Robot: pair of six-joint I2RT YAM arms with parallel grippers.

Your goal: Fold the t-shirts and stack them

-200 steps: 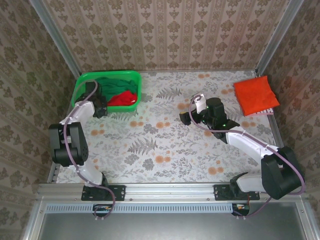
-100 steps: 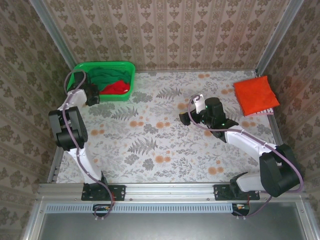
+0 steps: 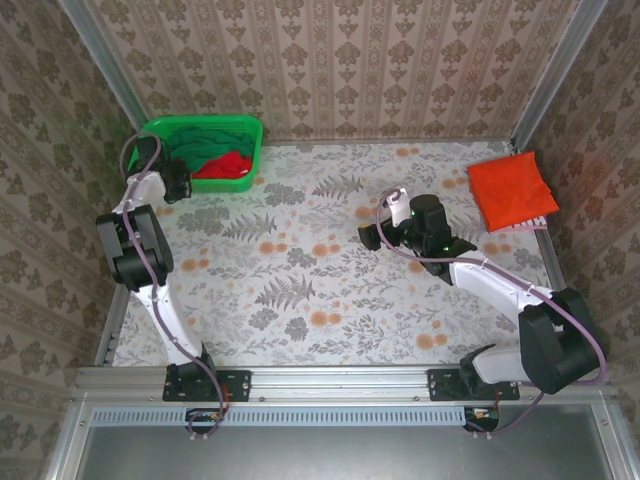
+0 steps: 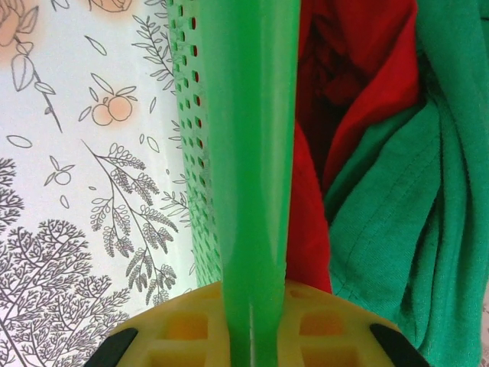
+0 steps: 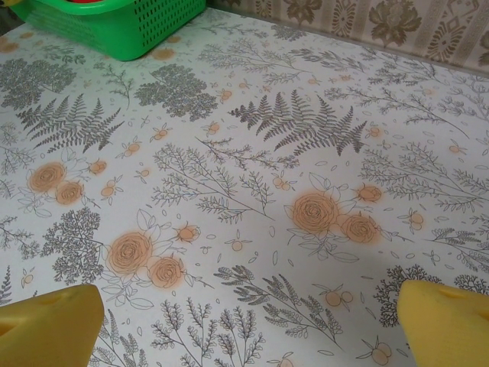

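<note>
While the flower-printed table [image 3: 300,290] spreads wide beneath both arms, the bright green basket [image 3: 200,123] sits in its far-left corner, close to the wallpapered walls. Inside it, the dark green t-shirt [image 3: 205,150] lies bunched up along the far side, and the left wrist camera shows its folds [image 4: 412,229] crumpled against the red cloth. Over at the far-right edge of the table, well apart from the basket, there's the orange-red t-shirt [image 3: 512,190], folded into a neat square and lying flat. Back in the basket, the red t-shirt [image 3: 228,166] is heaped in the near part, partly tucked under the green one, and pressed up against the inner wall [image 4: 359,92]. Now the left gripper [image 3: 174,184]: it's at the basket's near-left side, and up close its yellow pads [image 4: 183,325] are pinched together on the basket's rim [image 4: 252,153], one inside and one outside. The right gripper [image 3: 372,237] hovers above the middle of the table, its fingers [image 5: 46,325] spread wide apart with nothing between them but bare tabletop.
</note>
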